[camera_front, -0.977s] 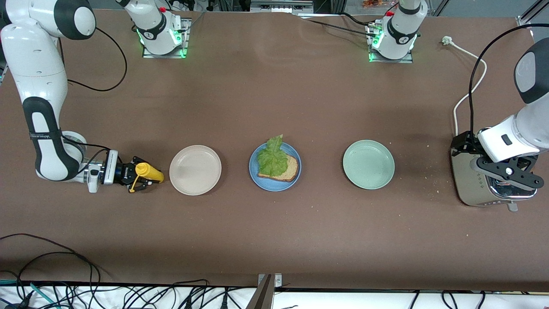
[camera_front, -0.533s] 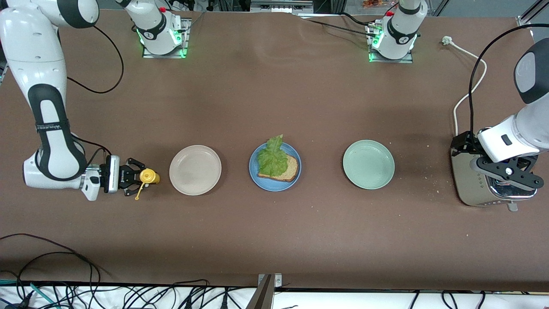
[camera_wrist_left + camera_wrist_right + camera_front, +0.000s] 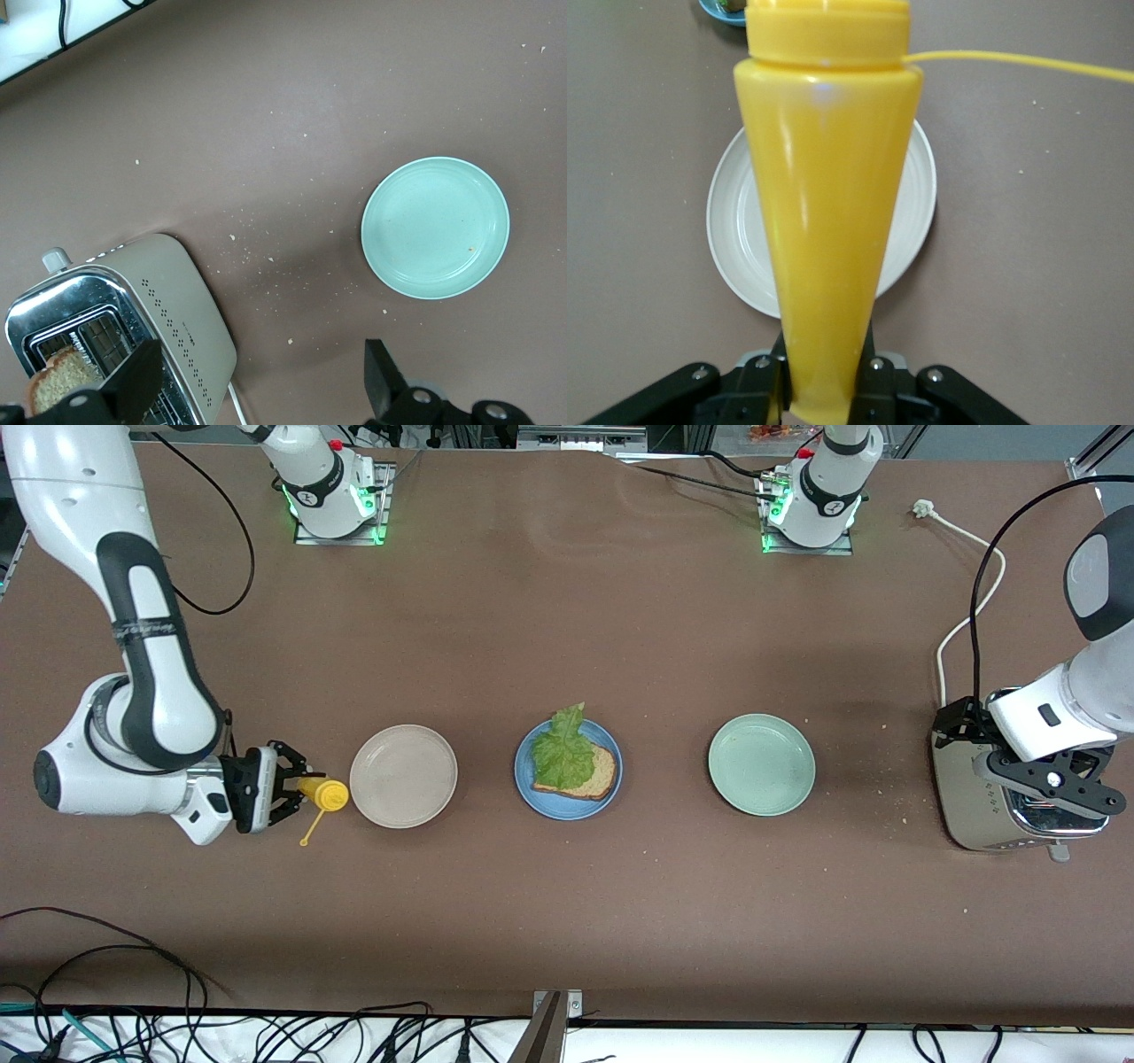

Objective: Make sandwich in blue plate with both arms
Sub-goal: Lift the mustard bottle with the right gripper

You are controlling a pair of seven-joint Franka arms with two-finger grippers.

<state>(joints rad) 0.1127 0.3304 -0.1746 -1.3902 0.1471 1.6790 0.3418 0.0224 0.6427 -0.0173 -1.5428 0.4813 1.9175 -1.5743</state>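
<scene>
So the right gripper has its jaws clamped on the lower body of a yellow squeeze bottle, held up off the table just beside the beige plate, at that plate's 9 o'clock in the front view. The bottle's cap is off and hanging by a thin tether.

The left gripper has its jaws spread wide with nothing in them, hanging right over the toaster at the left arm's end of the table. There's a slice of toast sitting in the slot.

What I'd worry about: the grip is only on the lower body of a slick bottle, so it could slip or swing on the way over. A hard squeeze could also squirt sauce early, onto the beige plate or the table.

The blue plate sits mid-table, between the beige one at its 9 o'clock and the pale green plate at its 3. The sandwich on it is half built: one brown slice with a ruffled lettuce leaf on top, poking over the rim toward 12 o'clock. No top slice yet.
</scene>
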